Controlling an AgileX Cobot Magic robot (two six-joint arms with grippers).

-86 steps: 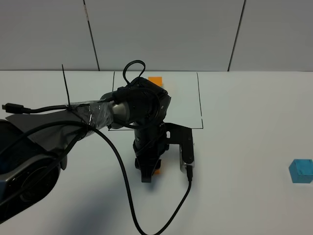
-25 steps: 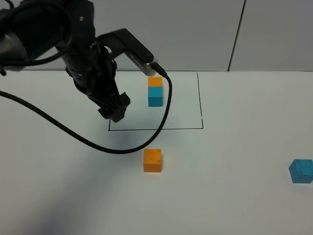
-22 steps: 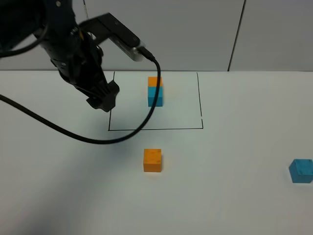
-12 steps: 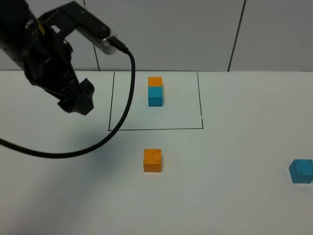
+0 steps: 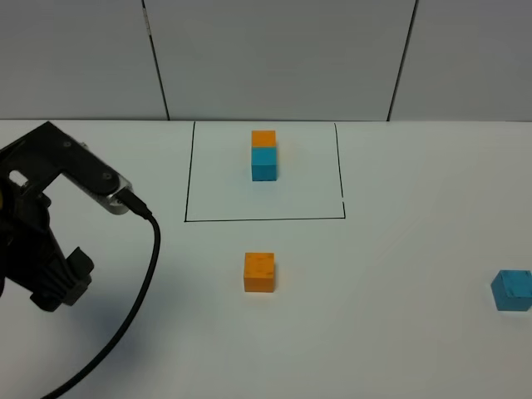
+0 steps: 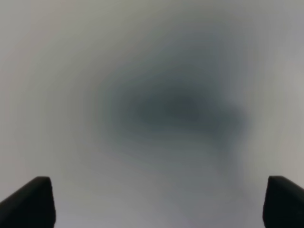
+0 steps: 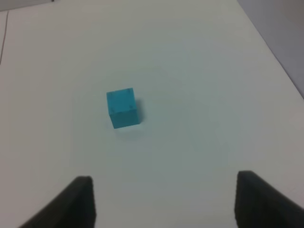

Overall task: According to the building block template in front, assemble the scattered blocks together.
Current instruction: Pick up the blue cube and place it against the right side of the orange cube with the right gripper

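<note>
Template: joined orange-and-teal cube pair (image 5: 263, 155) on the white table (image 5: 399, 266), inside the thin black drawn rectangle (image 5: 266, 219), near its far line.
Orange block: small matte orange cube (image 5: 258, 272) just in front of the rectangle's near line.
Teal block: small matte teal cube (image 5: 511, 290) far right, well apart from the orange cube.
Left arm: black left gripper (image 5: 58, 283) far left, apart from all cubes.

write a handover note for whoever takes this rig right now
Left gripper: open, empty, off to the left.
Right gripper: open, empty, teal cube ahead of it, untouched.
Template: orange and teal joined, at the back.
Orange cube: loose, in front of the template.
Teal cube: loose, far right.
Done: nothing joined.
Left: bring the teal cube to the orange cube and join them as in the template.
</note>
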